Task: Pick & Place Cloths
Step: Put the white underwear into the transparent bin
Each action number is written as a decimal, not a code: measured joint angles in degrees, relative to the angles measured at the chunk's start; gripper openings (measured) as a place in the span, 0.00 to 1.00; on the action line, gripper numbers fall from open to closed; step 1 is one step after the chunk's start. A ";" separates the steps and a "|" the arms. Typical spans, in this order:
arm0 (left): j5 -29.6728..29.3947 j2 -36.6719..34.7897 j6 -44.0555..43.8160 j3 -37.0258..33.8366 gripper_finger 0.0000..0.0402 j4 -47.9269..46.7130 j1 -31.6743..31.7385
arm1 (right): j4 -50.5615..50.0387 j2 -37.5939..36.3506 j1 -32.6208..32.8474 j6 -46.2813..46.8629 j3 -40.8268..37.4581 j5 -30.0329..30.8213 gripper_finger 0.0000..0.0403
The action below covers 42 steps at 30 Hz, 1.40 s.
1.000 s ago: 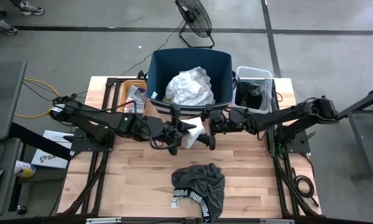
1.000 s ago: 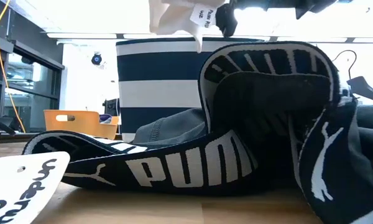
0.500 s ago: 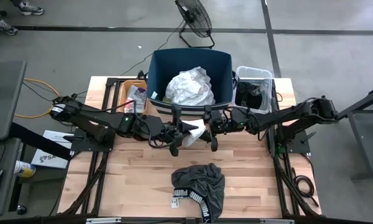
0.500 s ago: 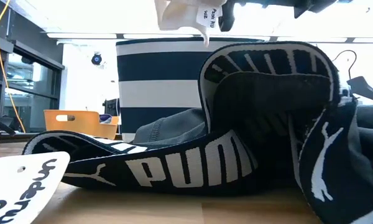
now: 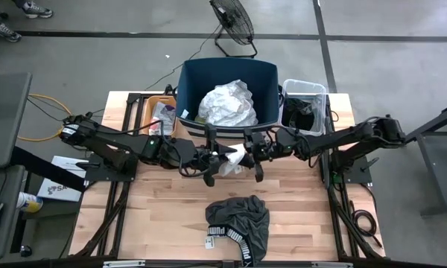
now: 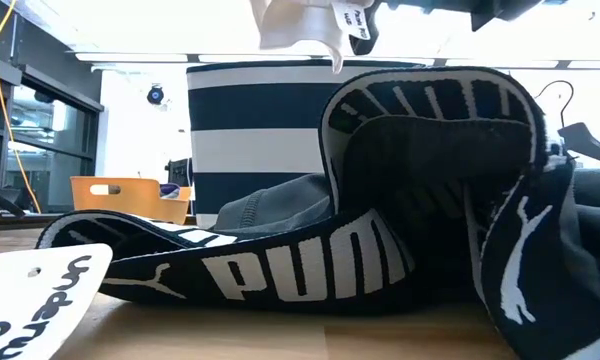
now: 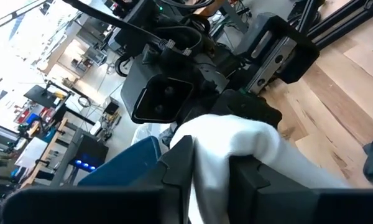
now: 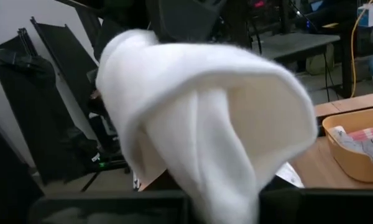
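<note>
My left gripper [image 5: 217, 165] and right gripper [image 5: 250, 158] are both clamped on one small white cloth [image 5: 235, 158], held between them above the tabletop's middle. Its long axis slants steeply across the line between the arms; the navy bin [image 5: 190, 82] lies just beyond, at the far edge.

Quick count: two arms, so two claws, left claw [image 5: 210, 158] and right claw [image 5: 253, 155], sharing one white cloth [image 5: 234, 159]. One pair of dark shorts [image 5: 240, 222] at the desk's 6 o'clock. One navy bin [image 5: 191, 83] at 12 with one crumpled white bundle [image 5: 228, 104] inside. One orange tray [image 5: 150, 112], one clear tub [image 5: 319, 91], one fan [image 5: 232, 22].
</note>
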 joint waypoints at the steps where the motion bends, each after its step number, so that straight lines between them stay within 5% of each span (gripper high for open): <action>1: 0.00 0.00 0.00 0.00 0.17 -0.11 0.00 | -0.41 -0.17 0.00 0.10 0.00 0.09 0.07; 13: -3.96 -0.44 -5.61 0.00 0.37 -0.50 -0.85 | -16.90 -7.89 0.00 0.11 0.00 7.13 0.07; 21: -20.95 -0.96 -6.17 0.02 0.41 -0.75 -3.80 | -29.31 -16.80 -0.02 0.11 0.00 16.84 0.07; 25: -27.58 -2.03 -13.85 0.00 0.41 -1.49 -4.17 | -35.44 -21.97 0.00 0.21 0.00 24.11 0.07; 34: -18.16 -9.12 -35.94 -0.04 0.41 -18.39 0.87 | -50.89 -32.17 -0.04 8.49 0.04 46.27 0.07; 42: -8.10 -10.91 -41.62 -0.02 0.41 -25.72 5.77 | -63.40 -34.36 -5.05 21.38 0.04 57.62 0.07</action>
